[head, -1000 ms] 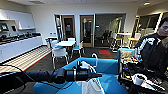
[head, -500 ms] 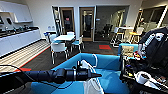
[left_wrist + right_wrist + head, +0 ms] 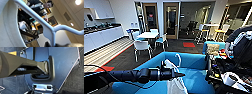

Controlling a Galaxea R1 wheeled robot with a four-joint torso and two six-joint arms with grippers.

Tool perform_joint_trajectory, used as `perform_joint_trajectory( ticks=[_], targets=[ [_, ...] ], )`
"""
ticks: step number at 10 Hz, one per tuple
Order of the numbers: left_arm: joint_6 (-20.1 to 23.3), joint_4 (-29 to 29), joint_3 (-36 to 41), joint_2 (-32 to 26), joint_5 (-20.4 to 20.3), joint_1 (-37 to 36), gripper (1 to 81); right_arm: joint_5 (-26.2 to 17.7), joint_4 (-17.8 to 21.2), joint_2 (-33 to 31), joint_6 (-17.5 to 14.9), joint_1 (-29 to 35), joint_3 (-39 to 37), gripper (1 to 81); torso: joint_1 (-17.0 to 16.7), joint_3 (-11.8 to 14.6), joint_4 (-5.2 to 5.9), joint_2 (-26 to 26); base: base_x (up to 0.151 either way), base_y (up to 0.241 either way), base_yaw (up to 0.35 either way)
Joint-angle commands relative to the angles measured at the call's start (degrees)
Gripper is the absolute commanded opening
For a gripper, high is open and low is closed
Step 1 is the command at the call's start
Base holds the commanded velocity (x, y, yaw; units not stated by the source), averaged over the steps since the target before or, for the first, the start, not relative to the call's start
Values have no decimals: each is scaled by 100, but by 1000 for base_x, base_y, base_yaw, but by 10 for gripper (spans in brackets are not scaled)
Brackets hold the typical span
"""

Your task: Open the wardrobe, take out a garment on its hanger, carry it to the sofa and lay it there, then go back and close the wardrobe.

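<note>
The plain white short-sleeved T-shirt point(image 3: 174, 82) on its thin white hanger point(image 3: 178, 59) hangs from the left gripper point(image 3: 180, 74) above the large bright blue fabric sofa point(image 3: 191, 62).

The left arm reaches in level across the sofa's near edge, and the garment drops straight from its tip, long axis vertical, over the front part of the seat with the low rounded back just beyond. The gripper appears closed on the hanger at its neck; in the left wrist view the hanger's bar point(image 3: 37, 17) and the shirt's collar point(image 3: 8, 25) sit close to the camera. The right gripper's state I cannot tell. A cluttered dark cart point(image 3: 224, 72) stands at the sofa's right end, a person beside it; white chairs and a table point(image 3: 147, 35) stand well behind.
</note>
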Motion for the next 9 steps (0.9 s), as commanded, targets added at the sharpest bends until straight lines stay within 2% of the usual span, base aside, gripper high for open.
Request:
perform_joint_trajectory(
  ticks=[1,5,9],
  targets=[
    [51,131,168,-14,-242,-891,10,-220,-93,-47,0,86,49,811,0,0,0,0,96,0,0],
    [51,131,168,-14,-251,-883,10,-220,-111,-47,0,86,49,811,0,-2,0,0,89,0,0],
    [59,140,115,-5,-251,-803,10,-229,-163,-38,0,86,41,811,2,-5,0,4,0,0,0]
  ],
)
